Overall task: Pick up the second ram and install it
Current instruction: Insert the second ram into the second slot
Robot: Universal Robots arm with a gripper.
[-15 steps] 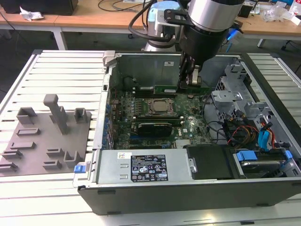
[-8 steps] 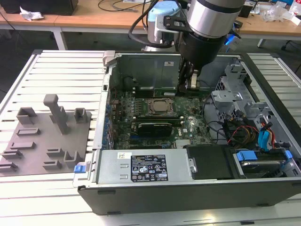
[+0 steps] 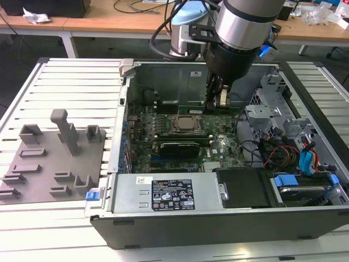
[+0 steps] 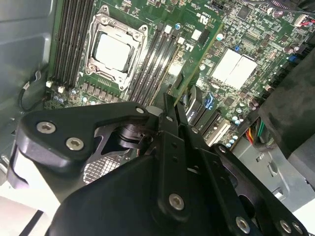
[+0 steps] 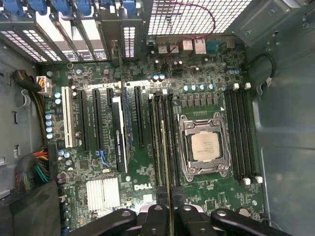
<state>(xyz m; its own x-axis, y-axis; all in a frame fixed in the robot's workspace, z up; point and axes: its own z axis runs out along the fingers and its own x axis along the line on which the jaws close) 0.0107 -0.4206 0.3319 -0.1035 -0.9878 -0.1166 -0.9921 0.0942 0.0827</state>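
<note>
The arm [image 3: 248, 22] was a thick silver cylinder with a pale blue cap [image 3: 191, 12], a black lower section and a small blue light [image 3: 264, 51]. Black cables [image 3: 163, 24] ran from it. The gripper [image 4: 172, 105] was black, its flat linkage plates fastened with silver screws [image 4: 75, 143], ending in slim fingers [image 5: 157, 219].

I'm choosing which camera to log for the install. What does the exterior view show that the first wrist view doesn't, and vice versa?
Exterior view, not the first wrist view: the gray fixture beside the computer case, and the arm over it. First wrist view, not the exterior: the second ram edge-on in the gripper, lined up along the memory slots. Both: the processor and the green motherboard.
</note>
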